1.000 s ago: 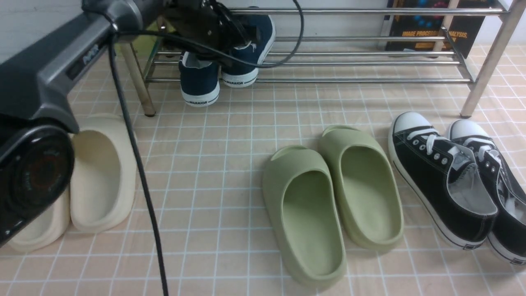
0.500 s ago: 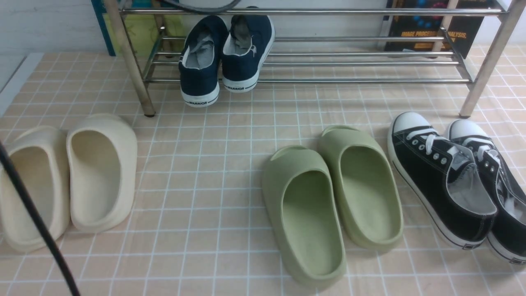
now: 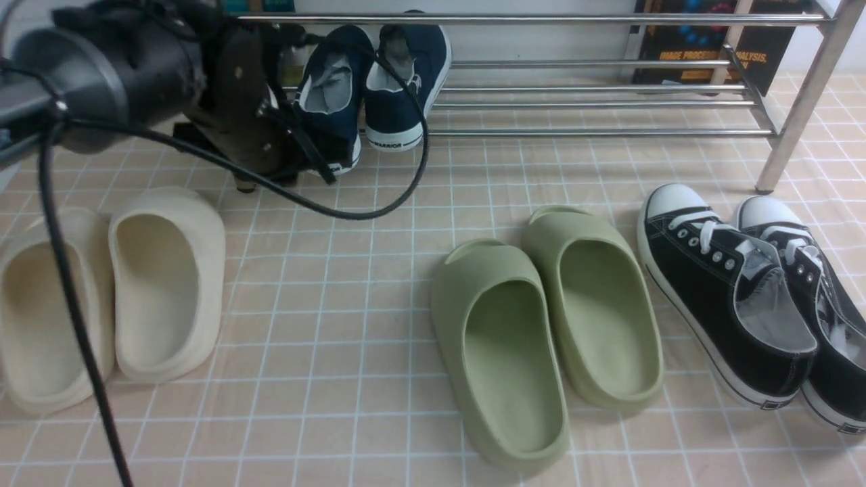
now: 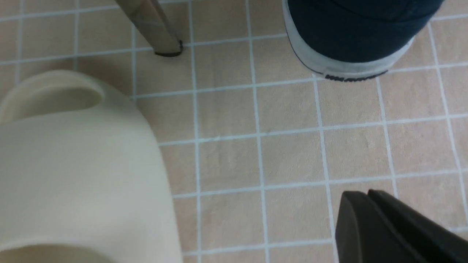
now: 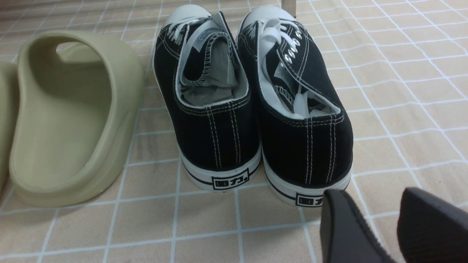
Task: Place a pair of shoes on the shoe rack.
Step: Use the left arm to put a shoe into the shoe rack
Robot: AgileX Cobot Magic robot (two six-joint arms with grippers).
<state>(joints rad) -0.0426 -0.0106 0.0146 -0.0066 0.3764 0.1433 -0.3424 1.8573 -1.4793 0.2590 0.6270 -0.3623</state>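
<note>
Although both navy sneakers [image 3: 406,101] sit on the shoe rack [image 3: 595,131], one heel overhangs — right gripper [image 5: 373,204] apart, empty; left gripper [image 4: 369,204], I cannot tell.

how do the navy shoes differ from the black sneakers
Place: the navy shoes sit on the shoe rack's lower tubes at its left end; the black sneakers stand on the tiled floor near its right end.
Fastening: the navy shoes show no laces; the black sneakers have white laces and eyelets.
Toes: the black sneakers have white toe caps; the navy shoes' toes are hidden.
Both pairs have white soles and sit side by side, heels toward the robot.
</note>
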